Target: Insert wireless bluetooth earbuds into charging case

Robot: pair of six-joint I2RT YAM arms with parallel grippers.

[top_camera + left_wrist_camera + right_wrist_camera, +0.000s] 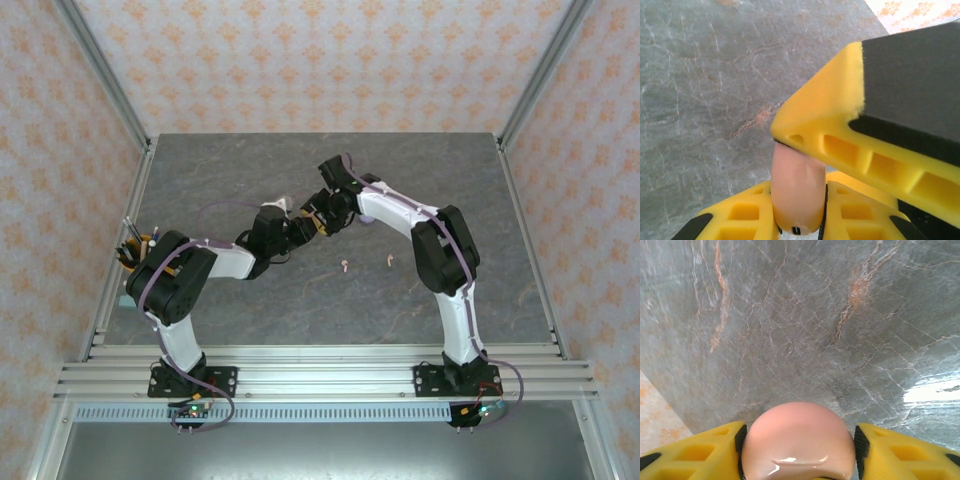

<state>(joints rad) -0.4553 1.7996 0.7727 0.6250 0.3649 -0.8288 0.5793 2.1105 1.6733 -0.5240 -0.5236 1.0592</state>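
Note:
A pale pink round charging case (799, 442) is held above the table between both grippers. My right gripper (800, 431) has a black pad against each side of its rim. My left gripper (797, 192) is shut across the case (796, 175), seen here edge-on, and one yellow right finger (840, 135) rests on the case's top edge. In the top view the left gripper (288, 226) and right gripper (316, 214) meet at the table's middle. Two tiny pale pink earbuds (345, 266) (390, 261) lie on the table in front of them.
A lilac rounded thing (368, 219) lies partly hidden under the right arm. A holder with pens (134, 250) stands at the left edge by the left arm's elbow. The grey marbled table (300, 165) is fenced by metal rails.

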